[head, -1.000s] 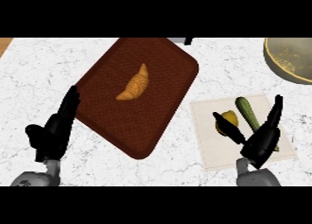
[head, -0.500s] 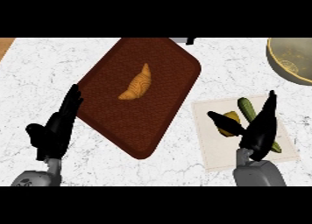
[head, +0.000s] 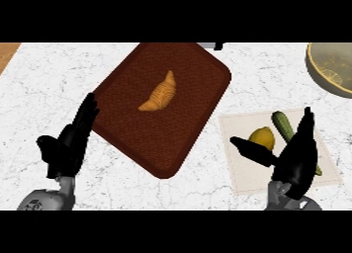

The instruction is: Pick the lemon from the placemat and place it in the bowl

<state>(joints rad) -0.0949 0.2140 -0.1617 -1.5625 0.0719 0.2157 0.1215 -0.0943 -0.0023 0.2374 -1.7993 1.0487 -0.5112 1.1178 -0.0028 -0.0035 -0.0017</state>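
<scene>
The work is at the reach-and-grasp step: the lemon [head: 261, 137] lies on the pale placemat [head: 241, 175] at the right of the worktop [head: 47, 89], not yet lifted, with a green cucumber-like vegetable [head: 283, 123] just beside it on the same mat. The right hand [head: 295, 163] hovers over the mat with fingers straight and thumb spread wide toward the lemon, holding nothing; whether the thumb tip touches the fruit cannot be told. The next move, as I judge it, calls for the hand to settle around the lemon and curl closed on it without catching the vegetable, then lift and carry it up and to the right to the bowl [head: 312, 62], which sits well apart at the far right corner, partly cut off by the view's edge. The left hand [head: 66, 146] rests open at the lower left. The worktop is white marbled stone; a brown tray [head: 171, 133] carrying a croissant [head: 158, 93] lies at its middle, and a wooden strip [head: 0, 57] shows at the far left.
</scene>
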